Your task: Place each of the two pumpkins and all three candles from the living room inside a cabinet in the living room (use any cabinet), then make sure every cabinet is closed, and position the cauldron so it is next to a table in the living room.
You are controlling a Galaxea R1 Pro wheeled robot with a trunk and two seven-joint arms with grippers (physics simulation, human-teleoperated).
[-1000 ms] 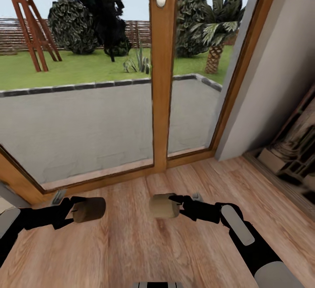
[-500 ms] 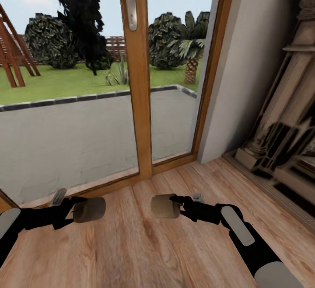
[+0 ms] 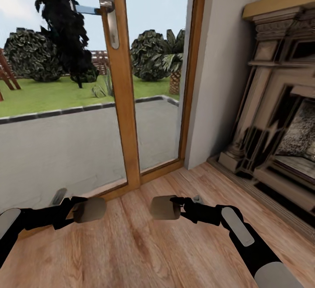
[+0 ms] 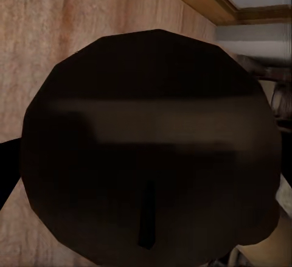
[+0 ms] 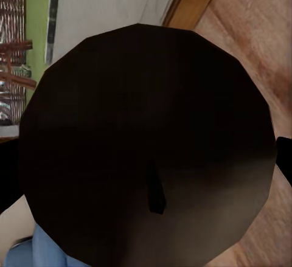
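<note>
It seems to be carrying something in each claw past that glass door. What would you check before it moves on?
1. Left gripper holds a stubby grey-brown cylinder candle: ok.
2. Right gripper holds a second stubby candle: ok.
3. Both candles clear of the wooden plank floor: ok.
4. Dark-brown cabinet to put them in is in sight: not ok.
5. Room to the carved stone fireplace on the robot's right: ok.
6. How firmly each candle is gripped: cannot tell.

Bright, even daylight enters through the glass door (image 3: 131,82); the wood floor (image 3: 144,253) beside it is evenly lit, no hard shadows. Render soft and slightly smeared toward the frame edges. Both wrist views dim, dark and blurred.
</note>
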